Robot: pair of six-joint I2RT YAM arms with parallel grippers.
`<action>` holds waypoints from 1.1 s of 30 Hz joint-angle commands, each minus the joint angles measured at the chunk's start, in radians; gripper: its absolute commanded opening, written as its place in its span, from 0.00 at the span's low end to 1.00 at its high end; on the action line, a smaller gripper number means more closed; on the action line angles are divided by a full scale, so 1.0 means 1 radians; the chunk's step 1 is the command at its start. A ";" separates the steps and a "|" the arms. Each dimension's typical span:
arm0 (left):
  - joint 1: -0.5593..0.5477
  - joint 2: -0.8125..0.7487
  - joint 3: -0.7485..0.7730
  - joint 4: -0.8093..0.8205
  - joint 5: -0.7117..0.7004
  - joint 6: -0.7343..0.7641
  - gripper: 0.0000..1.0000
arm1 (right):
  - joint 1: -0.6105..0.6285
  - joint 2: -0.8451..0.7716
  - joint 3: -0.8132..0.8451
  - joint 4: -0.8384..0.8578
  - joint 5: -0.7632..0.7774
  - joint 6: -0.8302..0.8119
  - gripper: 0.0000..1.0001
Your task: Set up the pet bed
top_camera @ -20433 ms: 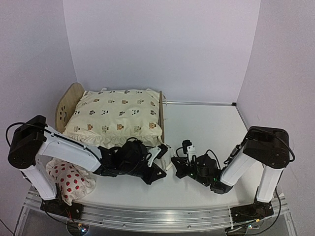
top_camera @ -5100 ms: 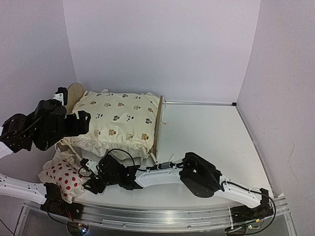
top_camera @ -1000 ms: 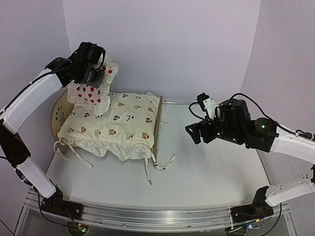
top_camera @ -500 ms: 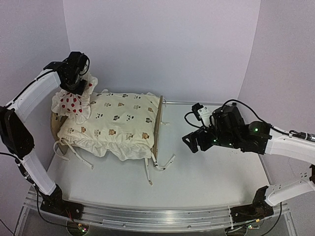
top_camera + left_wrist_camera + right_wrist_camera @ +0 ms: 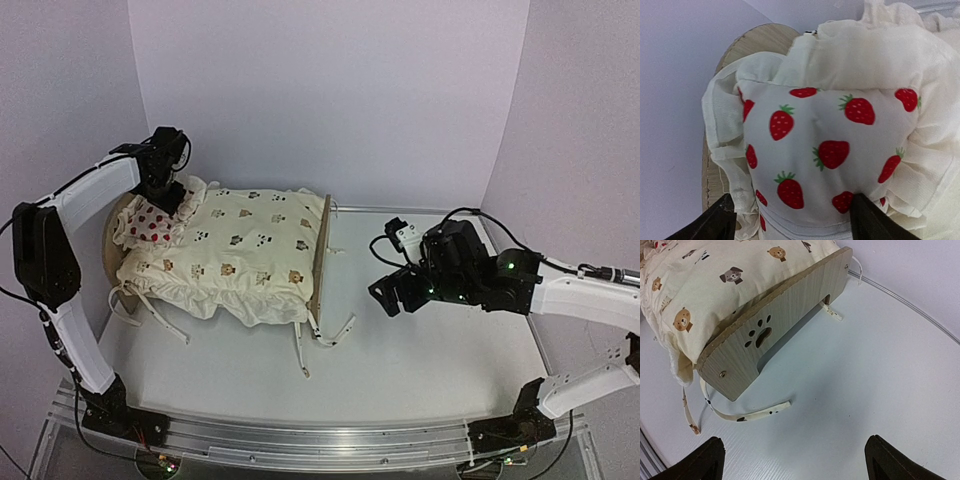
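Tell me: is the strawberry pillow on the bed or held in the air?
On the bed: the pillow rests on the cushion, against the headboard.

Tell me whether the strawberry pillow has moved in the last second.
Yes. The pillow came down: it hung well above the headboard, and now it lies on the cushion beside the headboard.

The cushion [image 5: 715, 285] hides the pet bed [image 5: 790, 307] base; both wrist views show the jaws' tips.
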 commanded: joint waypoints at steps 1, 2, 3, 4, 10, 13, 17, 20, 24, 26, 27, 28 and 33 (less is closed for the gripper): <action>-0.003 0.006 0.109 0.024 -0.074 -0.037 0.88 | 0.004 0.021 0.028 0.012 0.039 0.017 0.98; -0.007 0.004 0.141 0.011 -0.076 -0.051 0.91 | 0.003 0.024 0.033 0.015 0.042 0.021 0.98; -0.017 -0.001 0.159 -0.002 -0.077 -0.067 0.92 | 0.004 0.026 0.038 0.020 0.047 0.021 0.98; -0.033 -0.011 0.176 -0.009 -0.080 -0.081 0.94 | 0.003 0.027 0.041 0.029 0.055 0.022 0.98; -0.178 -0.183 0.125 0.055 -0.067 -0.175 0.99 | 0.004 0.019 0.096 0.055 0.081 0.027 0.98; -0.201 -0.312 0.037 0.069 0.020 -0.283 0.99 | 0.004 -0.018 0.106 0.059 0.093 0.055 0.98; -0.201 -0.479 -0.118 0.057 0.132 -0.395 1.00 | 0.004 -0.121 0.053 0.080 0.152 0.066 0.98; -0.201 -0.632 -0.282 0.096 0.218 -0.452 0.99 | 0.004 -0.206 -0.006 0.099 0.180 0.069 0.98; -0.201 -0.795 -0.448 0.126 0.335 -0.492 1.00 | 0.005 -0.311 -0.086 0.103 0.175 0.097 0.98; -0.201 -0.859 -0.508 0.120 0.370 -0.530 1.00 | 0.004 -0.359 -0.124 0.103 0.166 0.111 0.98; -0.201 -0.892 -0.538 0.118 0.382 -0.552 1.00 | 0.004 -0.381 -0.143 0.103 0.161 0.119 0.98; -0.201 -0.922 -0.569 0.119 0.404 -0.571 0.99 | 0.004 -0.401 -0.159 0.102 0.158 0.125 0.98; -0.201 -1.020 -0.682 0.111 0.449 -0.597 1.00 | 0.004 -0.439 -0.190 0.097 0.146 0.148 0.98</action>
